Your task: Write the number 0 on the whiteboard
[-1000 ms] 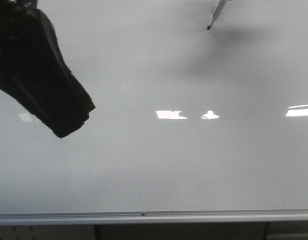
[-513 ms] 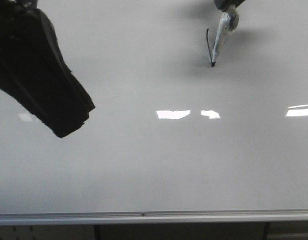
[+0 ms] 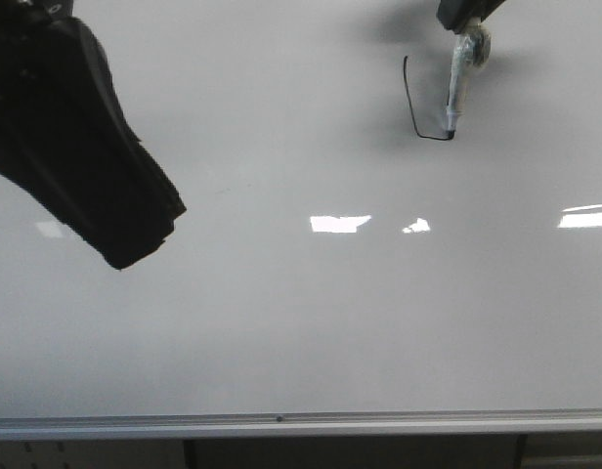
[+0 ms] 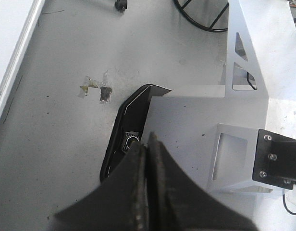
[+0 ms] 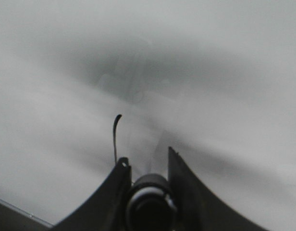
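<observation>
Black half-drawn 0 (image 3: 418, 112) on whiteboard (image 3: 301, 322): left side and base done; right gripper (image 5: 147, 185) clamps marker (image 3: 457, 93); left gripper (image 4: 149, 159) closed, idle.

Marker (image 3: 458, 90) tip touches whiteboard (image 3: 301, 322), ending a curved stroke (image 3: 412, 106)

My front view is dim and grey, with soft grain all over. The whiteboard (image 3: 301, 322) throws back hard white glare patches (image 3: 340, 224) from lights overhead. A blurred shadow (image 3: 408, 107) lies beside the marker (image 3: 459, 88). My left arm (image 3: 76, 147) reads as a black, detail-less mass. The right wrist view is hazy, its fingers (image 5: 184, 192) out of focus. The left wrist view is brighter and sharper.
</observation>
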Robot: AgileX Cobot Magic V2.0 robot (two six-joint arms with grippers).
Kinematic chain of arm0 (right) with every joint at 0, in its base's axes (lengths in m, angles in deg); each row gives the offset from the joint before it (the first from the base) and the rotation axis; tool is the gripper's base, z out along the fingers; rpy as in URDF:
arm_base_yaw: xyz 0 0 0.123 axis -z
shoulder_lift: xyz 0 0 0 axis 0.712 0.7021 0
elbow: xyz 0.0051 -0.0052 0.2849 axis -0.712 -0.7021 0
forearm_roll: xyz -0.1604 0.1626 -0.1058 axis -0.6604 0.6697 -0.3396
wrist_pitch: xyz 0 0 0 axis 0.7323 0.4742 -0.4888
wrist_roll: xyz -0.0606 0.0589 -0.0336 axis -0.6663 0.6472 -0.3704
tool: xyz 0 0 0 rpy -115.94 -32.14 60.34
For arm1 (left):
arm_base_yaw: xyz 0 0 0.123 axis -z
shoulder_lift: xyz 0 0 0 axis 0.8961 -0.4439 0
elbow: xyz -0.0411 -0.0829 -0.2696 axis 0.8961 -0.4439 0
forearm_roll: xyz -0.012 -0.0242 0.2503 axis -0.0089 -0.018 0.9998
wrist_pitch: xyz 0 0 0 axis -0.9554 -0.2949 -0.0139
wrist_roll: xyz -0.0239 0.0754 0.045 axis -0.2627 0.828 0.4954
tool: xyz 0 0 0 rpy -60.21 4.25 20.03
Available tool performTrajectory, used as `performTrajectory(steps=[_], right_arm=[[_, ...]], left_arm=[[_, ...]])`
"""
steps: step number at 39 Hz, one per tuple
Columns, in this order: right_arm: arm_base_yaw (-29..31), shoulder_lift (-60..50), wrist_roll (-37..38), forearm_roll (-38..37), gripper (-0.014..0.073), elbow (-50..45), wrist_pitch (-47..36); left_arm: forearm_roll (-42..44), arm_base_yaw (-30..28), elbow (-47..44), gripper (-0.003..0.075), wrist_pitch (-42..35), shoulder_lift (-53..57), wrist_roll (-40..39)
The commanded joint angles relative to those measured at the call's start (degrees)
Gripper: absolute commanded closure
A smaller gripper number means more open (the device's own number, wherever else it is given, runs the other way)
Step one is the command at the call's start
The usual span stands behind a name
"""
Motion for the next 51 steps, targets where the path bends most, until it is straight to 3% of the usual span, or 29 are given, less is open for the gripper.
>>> performTrajectory(steps=[1, 14, 22, 34, 51], right_arm=[[0.4, -2.9, 1.3, -3.1, 0.0652, 4.5, -3.6], [0.1, -2.8, 1.6, -3.8, 0.0652, 12.1, -5.3], [-0.5, -2.3, 1.6, -0.3, 0.0652, 12.7, -6.6], [-5.5, 0.2, 1.6, 0.4, 0.0652, 12.7, -6.1], [-5.9, -7.1, -2.7, 13.5, 0.0654, 14.4, 12.8]], left_arm=[[-3.1, 0.3, 1.7, 0.074, -0.4, 1.6, 0.1], [-3.1, 0.3, 1.7, 0.074, -0.4, 1.6, 0.1], [-3.1, 0.3, 1.7, 0.074, -0.4, 1.6, 0.1], [-3.1, 0.3, 1.7, 0.074, -0.4, 1.6, 0.1], [-3.1, 0.3, 1.7, 0.074, -0.4, 1.6, 0.1]])
